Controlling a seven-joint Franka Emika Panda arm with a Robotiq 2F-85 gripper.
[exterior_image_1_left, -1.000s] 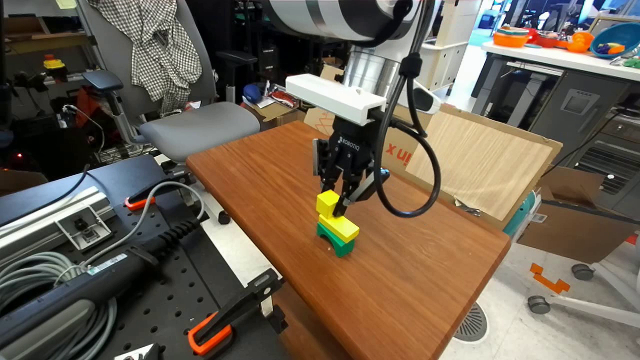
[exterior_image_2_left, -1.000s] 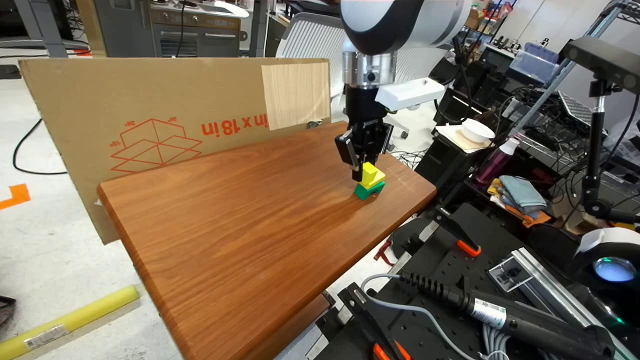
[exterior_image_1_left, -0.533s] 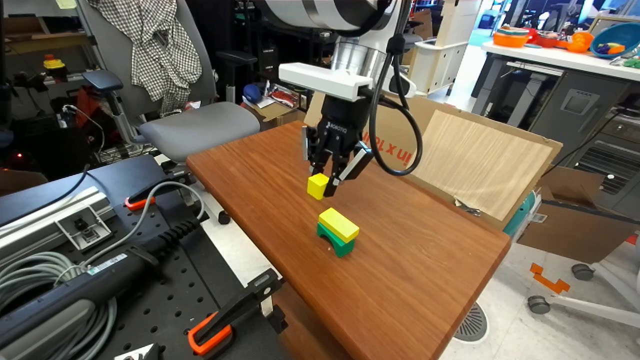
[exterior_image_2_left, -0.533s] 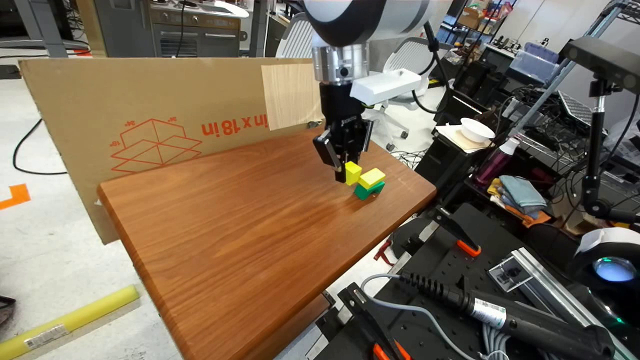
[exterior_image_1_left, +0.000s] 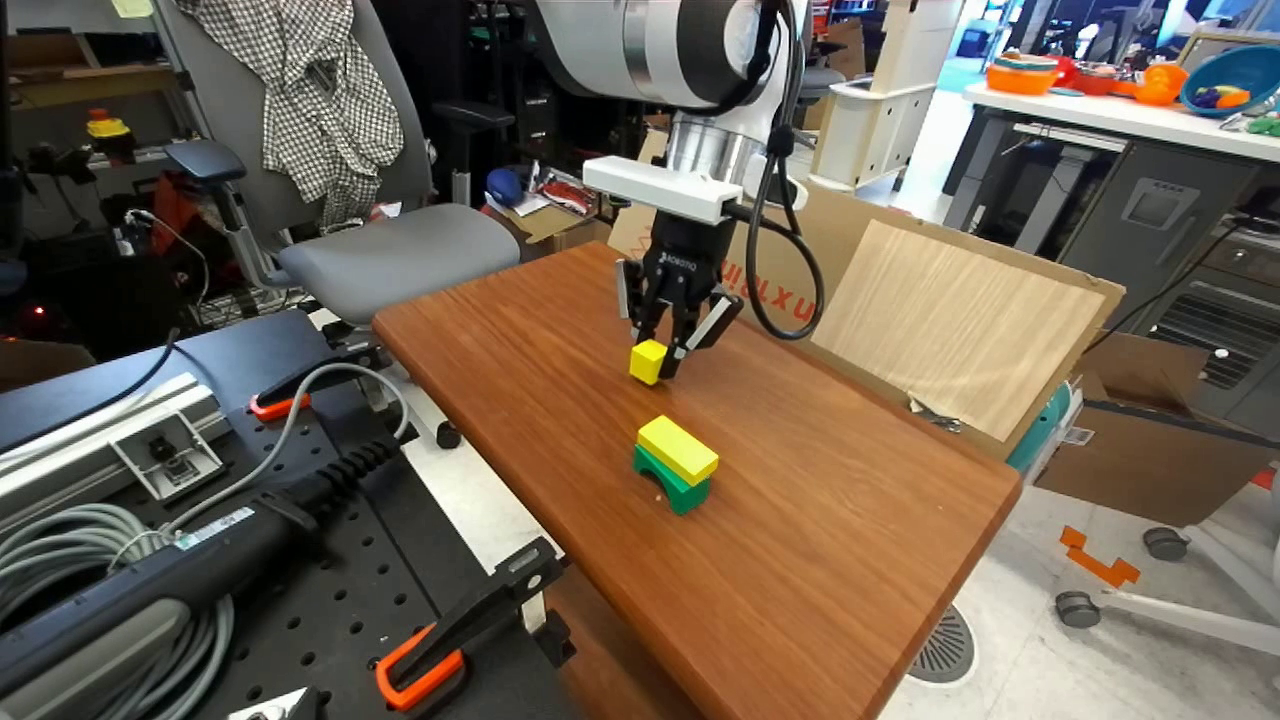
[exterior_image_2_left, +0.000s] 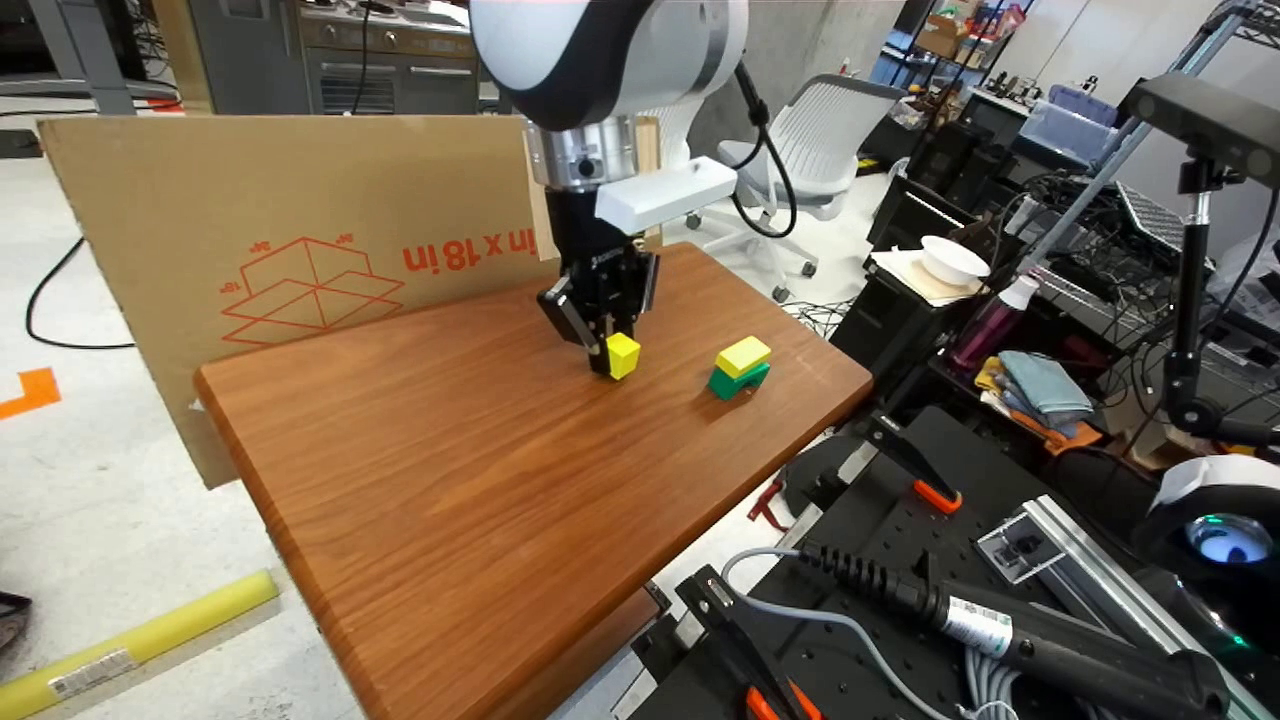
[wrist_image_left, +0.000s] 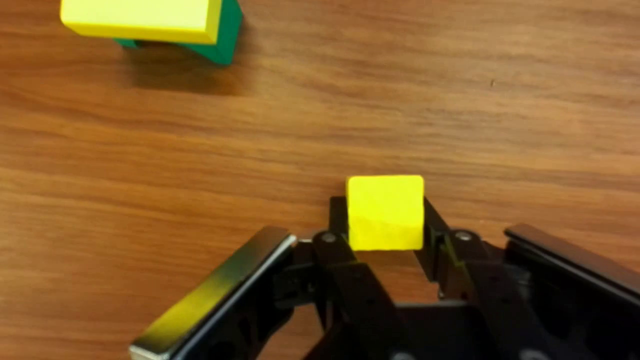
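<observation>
My gripper (wrist_image_left: 385, 220) is shut on a small yellow cube (wrist_image_left: 385, 212), one black finger pressed to each side of it. In both exterior views the cube (exterior_image_1_left: 648, 362) (exterior_image_2_left: 623, 356) is low over the brown wooden table; whether its underside touches the wood I cannot tell. A short way off, a longer yellow block (exterior_image_1_left: 678, 448) lies flat on top of a green arch block (exterior_image_1_left: 675, 487). At the upper left of the wrist view this stack is cut by the frame edge, the yellow block (wrist_image_left: 135, 15) covering most of the green arch (wrist_image_left: 229, 40).
The wooden table (exterior_image_2_left: 450, 480) has a large cardboard sheet (exterior_image_2_left: 200, 220) standing along one side. Next to its opposite edge is a black perforated bench (exterior_image_1_left: 350, 600) with clamps, cables and a dark handheld tool. A grey chair (exterior_image_1_left: 400, 250) stands near a corner.
The cube in my gripper has moved away from the stack, from just above it to a spot beside it, and has come lower. The stack has stayed put. The jaws remain shut.
</observation>
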